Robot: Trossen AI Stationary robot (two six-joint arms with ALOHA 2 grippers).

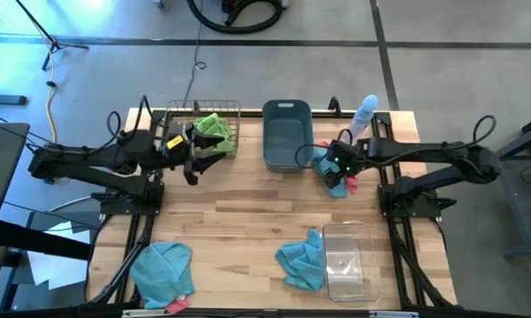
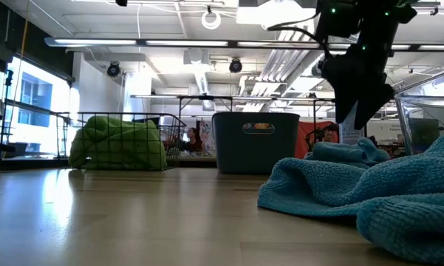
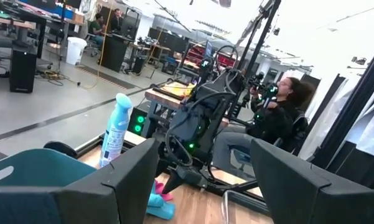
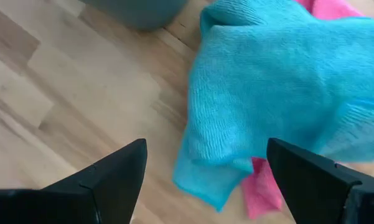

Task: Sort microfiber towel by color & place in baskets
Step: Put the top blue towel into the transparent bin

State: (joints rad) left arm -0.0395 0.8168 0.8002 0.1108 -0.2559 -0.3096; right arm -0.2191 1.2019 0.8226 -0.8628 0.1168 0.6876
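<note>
Two colours stacked under one claw

Left claw (image 1: 194, 163) part open and empty beside the wire basket (image 1: 232, 109) with its green towel (image 1: 214, 129); right claw (image 1: 336, 174) wide above a blue towel (image 4: 267, 81) overlying pink (image 4: 261, 193): closing could lift both together, mixing colours.

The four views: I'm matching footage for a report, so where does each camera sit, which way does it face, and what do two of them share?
High: overhead, straight down; both arms, left gripper by the wire basket.
Low: table height, level across; grey tub, one arm overhead.
Left wrist: past open fingers toward the spray bottle.
Right wrist: down past open fingers at a blue towel over a pink towel.
Shared: high also shows that pile.
</note>
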